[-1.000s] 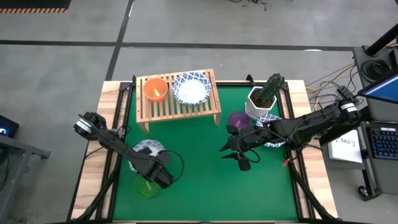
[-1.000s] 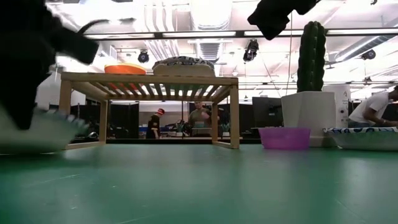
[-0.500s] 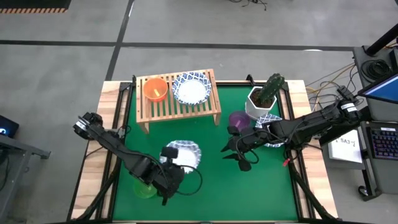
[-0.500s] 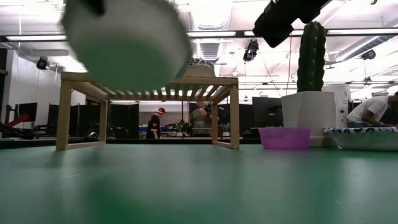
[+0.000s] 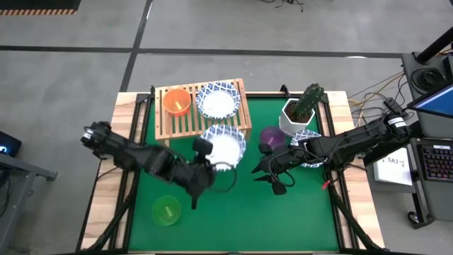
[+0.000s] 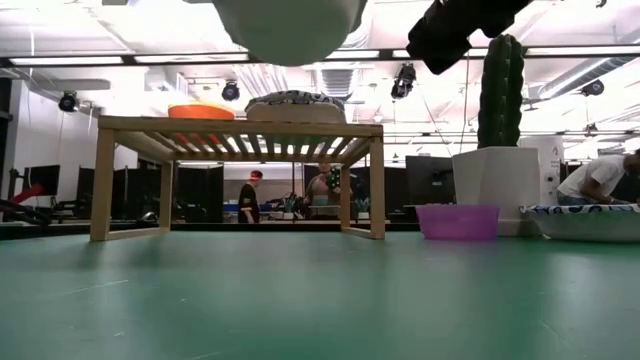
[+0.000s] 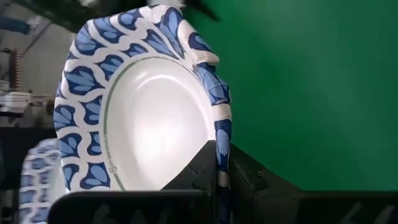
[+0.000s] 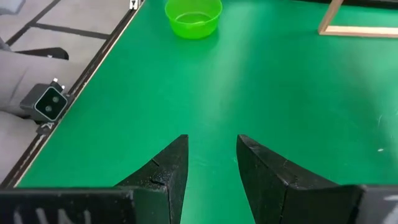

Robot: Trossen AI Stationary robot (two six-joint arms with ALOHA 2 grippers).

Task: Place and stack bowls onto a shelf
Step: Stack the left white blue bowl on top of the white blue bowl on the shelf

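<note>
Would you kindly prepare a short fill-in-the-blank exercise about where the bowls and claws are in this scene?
1. The left claw holds a patterned bowl by its ____.
2. On the shelf, beside another patterned bowl, sits an ____ bowl.
3. The right claw hangs over the mat with its fingers ____.
4. Next to the plant pot sits a ____ bowl.

Missing words: rim; orange; open; purple

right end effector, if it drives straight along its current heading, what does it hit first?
Likely nothing close: the right end effector, fingers open, points across bare green mat. The green bowl lies far ahead, slightly off the centerline, so it may be the first contact, but the depth is unclear.
</note>
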